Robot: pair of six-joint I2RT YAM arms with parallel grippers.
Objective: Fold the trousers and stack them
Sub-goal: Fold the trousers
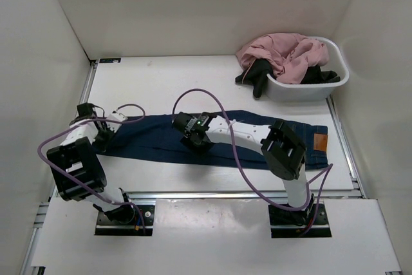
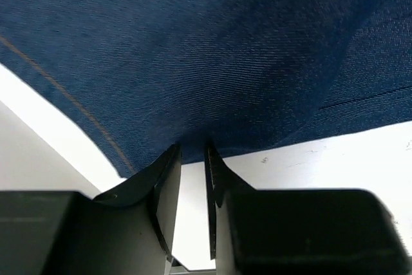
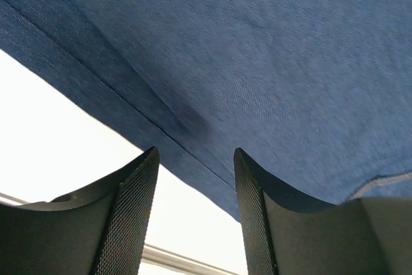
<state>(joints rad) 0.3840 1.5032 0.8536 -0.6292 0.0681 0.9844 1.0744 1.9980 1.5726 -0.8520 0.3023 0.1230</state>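
White table (image 1: pixel 161 82), white walls all round. Jeans (image 1: pixel 154 141) laid flat crosswise, waistband to the right. Left gripper (image 2: pixel 193 149) nearly pressed together, pinching the leg-end edge. Right gripper (image 3: pixel 196 152) spread, poised over the mid-leg near edge.

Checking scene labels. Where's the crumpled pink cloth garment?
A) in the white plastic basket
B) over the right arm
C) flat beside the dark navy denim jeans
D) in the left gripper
A: the crumpled pink cloth garment is piled in the white plastic basket at the far right, apart from the dark navy denim jeans.
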